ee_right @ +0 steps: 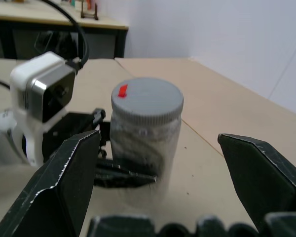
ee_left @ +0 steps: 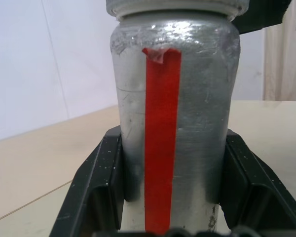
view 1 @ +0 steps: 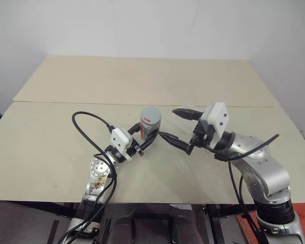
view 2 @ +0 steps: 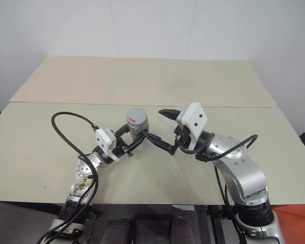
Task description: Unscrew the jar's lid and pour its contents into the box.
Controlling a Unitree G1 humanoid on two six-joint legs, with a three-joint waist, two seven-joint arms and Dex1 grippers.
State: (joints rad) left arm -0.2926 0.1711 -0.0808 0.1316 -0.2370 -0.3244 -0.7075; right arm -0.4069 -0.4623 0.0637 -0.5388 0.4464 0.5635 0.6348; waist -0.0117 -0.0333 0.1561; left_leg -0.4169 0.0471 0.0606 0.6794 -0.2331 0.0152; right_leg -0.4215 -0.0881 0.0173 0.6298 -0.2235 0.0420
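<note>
Now gripped upright above the tabletop (view 1: 51, 147) by the left hand (view 1: 148, 136), fingers (ee_left: 101, 187) clamped on both sides of the jar (view 1: 150, 122). Lid (ee_right: 147, 100) on top of it, red strip down the side. Just beside, right hand (view 1: 179, 129) spread wide, holding nothing, aimed at the jar.

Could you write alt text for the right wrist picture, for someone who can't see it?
A small silvery jar with its grey lid still on stands held by the left gripper, while the right gripper's two black fingers stand wide open before it.
</note>
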